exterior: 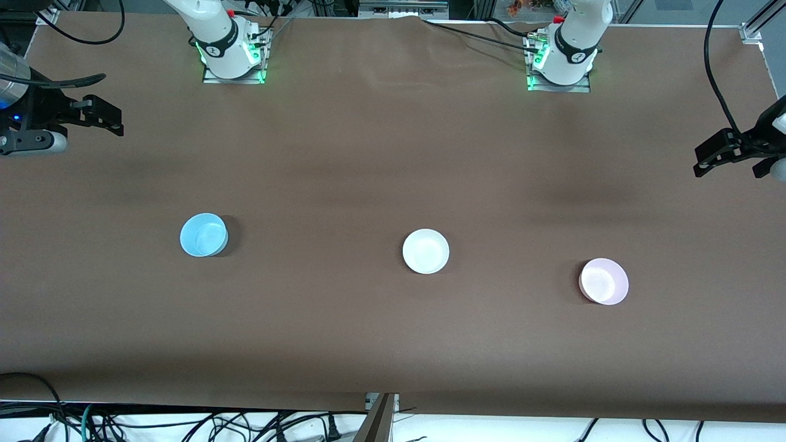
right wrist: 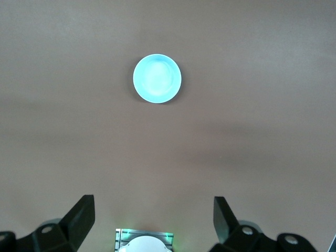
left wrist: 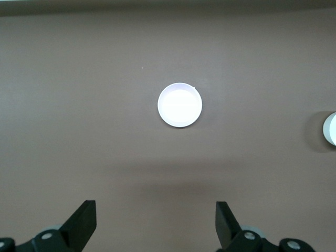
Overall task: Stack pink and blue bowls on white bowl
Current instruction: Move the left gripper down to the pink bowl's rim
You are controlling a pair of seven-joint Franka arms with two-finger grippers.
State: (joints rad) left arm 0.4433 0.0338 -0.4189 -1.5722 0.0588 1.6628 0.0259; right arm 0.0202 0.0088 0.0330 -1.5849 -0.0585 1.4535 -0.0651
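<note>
On the brown table [exterior: 381, 153], three bowls sit in a loose row, each upright and well apart from the others. The white bowl [exterior: 425, 251] is in the middle. The blue bowl [exterior: 203, 234] lies toward the right arm's end of the table, slightly farther from the front camera than the white one. The pink bowl [exterior: 604, 281] lies toward the left arm's end and is the nearest of the three to the front camera. Nothing is stacked yet.

Both arms wait, raised at the table's ends. The left gripper [exterior: 715, 153] hangs over the table edge at its own end, fingers spread wide, nothing between them; its wrist view shows the pink bowl [left wrist: 179, 105] well clear of the fingertips [left wrist: 84, 220], with a sliver of the white bowl [left wrist: 331, 128] at the frame edge. The right gripper [exterior: 101, 113] hangs over its own end, fingers likewise spread and empty; its wrist view shows the blue bowl [right wrist: 157, 79] on bare table.
</note>
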